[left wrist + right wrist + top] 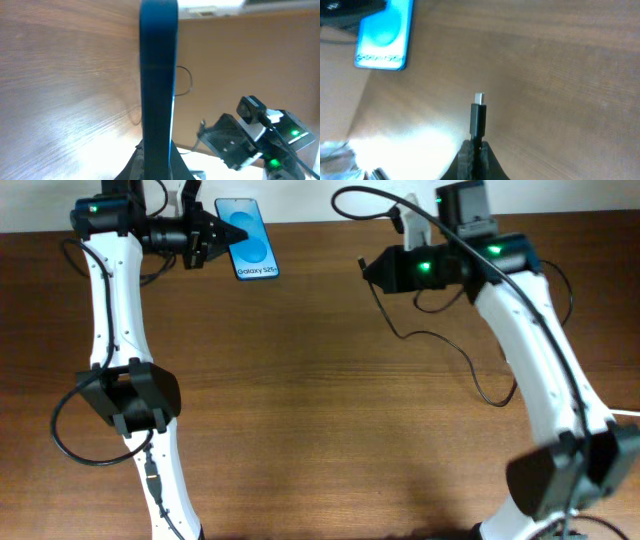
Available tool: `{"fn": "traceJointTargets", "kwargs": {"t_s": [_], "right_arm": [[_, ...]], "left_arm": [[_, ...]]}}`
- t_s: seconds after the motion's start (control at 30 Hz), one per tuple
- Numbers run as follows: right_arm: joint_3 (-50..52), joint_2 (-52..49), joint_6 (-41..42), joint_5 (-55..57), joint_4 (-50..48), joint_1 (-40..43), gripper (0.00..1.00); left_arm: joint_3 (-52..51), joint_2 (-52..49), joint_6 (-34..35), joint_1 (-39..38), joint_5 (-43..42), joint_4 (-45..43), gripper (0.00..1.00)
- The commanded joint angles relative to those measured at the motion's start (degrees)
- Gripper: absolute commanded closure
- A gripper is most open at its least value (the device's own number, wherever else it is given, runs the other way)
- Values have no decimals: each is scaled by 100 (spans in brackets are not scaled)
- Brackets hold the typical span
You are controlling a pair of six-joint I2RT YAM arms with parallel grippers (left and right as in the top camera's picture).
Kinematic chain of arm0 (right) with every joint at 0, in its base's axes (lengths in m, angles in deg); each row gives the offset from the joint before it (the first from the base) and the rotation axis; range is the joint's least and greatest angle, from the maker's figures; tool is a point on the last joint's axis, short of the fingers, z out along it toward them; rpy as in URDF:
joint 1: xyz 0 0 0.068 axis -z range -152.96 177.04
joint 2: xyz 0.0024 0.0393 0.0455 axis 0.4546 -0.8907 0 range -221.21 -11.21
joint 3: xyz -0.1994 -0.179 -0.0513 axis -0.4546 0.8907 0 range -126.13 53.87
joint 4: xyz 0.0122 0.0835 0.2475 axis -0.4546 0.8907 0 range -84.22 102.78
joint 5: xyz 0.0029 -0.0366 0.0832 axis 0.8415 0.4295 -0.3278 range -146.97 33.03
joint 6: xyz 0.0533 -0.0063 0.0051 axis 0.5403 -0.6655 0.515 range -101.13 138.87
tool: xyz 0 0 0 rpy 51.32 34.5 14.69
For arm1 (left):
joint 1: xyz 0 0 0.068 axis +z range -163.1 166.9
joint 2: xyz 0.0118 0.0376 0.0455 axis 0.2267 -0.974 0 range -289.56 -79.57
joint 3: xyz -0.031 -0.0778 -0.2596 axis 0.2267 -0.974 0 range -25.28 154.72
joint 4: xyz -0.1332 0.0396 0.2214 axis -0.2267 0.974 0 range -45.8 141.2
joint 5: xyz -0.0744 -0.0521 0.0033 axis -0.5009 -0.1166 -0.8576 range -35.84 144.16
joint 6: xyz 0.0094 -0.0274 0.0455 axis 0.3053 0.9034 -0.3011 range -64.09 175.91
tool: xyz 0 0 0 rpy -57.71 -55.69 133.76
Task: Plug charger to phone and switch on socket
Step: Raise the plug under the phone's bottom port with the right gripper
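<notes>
Overhead, my left pincer (214, 238) clamps the slim glossy phone (250, 238) at the woodgrain table (320, 410)'s far edge, long axis front-to-back. My right pincer (366, 269) pinches the black charger (478, 120), metal tip pointing up.

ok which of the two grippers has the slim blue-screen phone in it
The left gripper: it is shut on the slim blue-screened phone. The right gripper pinches the thin black charger cable just behind its plug tip.
</notes>
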Motion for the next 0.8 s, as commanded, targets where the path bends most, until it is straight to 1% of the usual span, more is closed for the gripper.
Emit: {"fn": "traceJointTargets", "kwargs": {"t_s": [0.0,0.07,0.17,0.23,0.27,0.3,0.37,0.43,0.47,0.5,0.53,0.57,0.63,0.67,0.77], "right_arm": [[0,999,-262,-337,459,247,96],[0,1561,-560,-719,848,428,96],[20,2210,-798,-907,1591,752,96],[201,2457,-855,-1292,1665,780,96],[481,2618,-850,-1576,1547,780,96],[979,2782,-809,-1899,1257,780,96],[1849,2964,-345,-2155,483,778,96],[3053,3080,634,-2306,-876,774,96],[3620,3075,1303,-2297,-1799,699,96],[4079,3073,2059,-2221,-2885,527,96],[4293,3064,2557,-1965,-3467,369,96],[4411,3040,2929,-1646,-3821,205,96],[4476,2942,3368,-1038,-4365,-223,96],[4476,2837,3633,-636,-4715,-560,96],[4476,2581,4146,44,-5088,-1095,96]], "left_arm": [[63,140,-675,-133,-1043,-17,100],[63,140,-675,-164,-1095,-13,100],[63,140,-675,-308,-1093,0,100],[63,140,-675,-420,-1091,-20,100],[63,140,-675,-501,-1091,-24,100],[63,140,-673,-560,-1093,-24,100],[63,140,-673,-647,-1141,-83,100],[63,140,-671,-748,-1585,-407,100],[63,140,-647,-782,-1762,-560,100],[63,140,-627,-796,-1757,-579,100],[63,140,-627,-796,-1757,-579,100],[63,140,-625,-796,-1762,-579,100],[63,140,-520,-796,-1821,-581,100],[63,140,-313,-796,-1821,-595,100],[63,140,310,-800,-1818,-946,100]]}}
